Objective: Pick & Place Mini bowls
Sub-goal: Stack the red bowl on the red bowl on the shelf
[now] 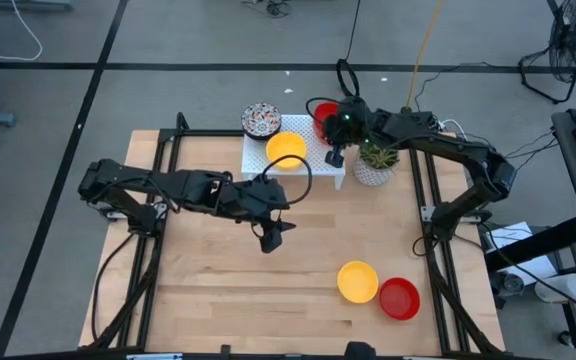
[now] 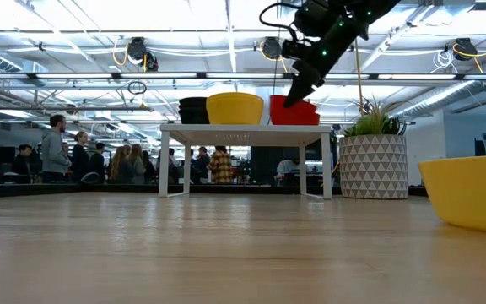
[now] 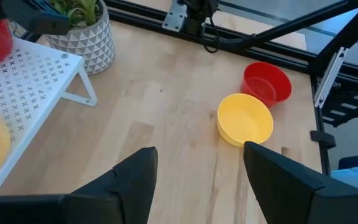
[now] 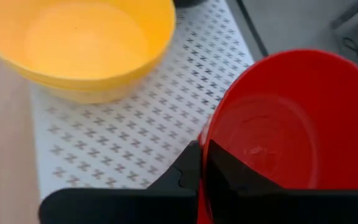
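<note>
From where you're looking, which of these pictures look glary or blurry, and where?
Low view: bright ceiling lights wash out the top, and the near yellow bowl at the right edge is soft. Right wrist view: the red bowl and the yellow stack are close and blurred. High view: even light, faint shadows. Left wrist view: sharp on the table.

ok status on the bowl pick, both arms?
Right gripper shut on rim of red bowl, top of the stack on white rack. Left gripper open, idle over mid-table. Plant close beside right arm; otherwise nothing in the way.
</note>
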Action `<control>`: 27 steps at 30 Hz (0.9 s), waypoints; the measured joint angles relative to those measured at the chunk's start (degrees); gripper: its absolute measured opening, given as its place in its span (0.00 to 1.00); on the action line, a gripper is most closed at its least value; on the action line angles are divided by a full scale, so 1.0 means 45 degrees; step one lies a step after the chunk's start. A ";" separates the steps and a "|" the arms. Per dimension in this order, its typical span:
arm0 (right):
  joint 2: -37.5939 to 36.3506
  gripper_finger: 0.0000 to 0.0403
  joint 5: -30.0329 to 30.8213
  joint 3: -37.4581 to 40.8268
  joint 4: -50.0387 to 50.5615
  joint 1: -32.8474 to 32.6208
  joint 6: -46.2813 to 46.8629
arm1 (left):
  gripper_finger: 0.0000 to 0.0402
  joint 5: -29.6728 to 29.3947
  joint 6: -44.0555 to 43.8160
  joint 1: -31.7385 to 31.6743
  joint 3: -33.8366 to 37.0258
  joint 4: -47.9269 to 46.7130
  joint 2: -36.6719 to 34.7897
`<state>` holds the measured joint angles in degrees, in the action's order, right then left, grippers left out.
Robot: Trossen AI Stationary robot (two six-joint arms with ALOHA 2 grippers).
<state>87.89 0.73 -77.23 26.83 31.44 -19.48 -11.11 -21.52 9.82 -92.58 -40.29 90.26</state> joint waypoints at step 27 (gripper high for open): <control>-0.2172 0.41 -0.1124 0.0015 -0.0140 -0.0677 0.0493 | 0.60 -0.0007 -0.0670 -0.0010 0.0005 -0.0029 0.0000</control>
<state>78.11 -4.33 -77.17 26.20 28.39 -17.26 -11.14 -24.53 9.78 -92.55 -40.42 90.26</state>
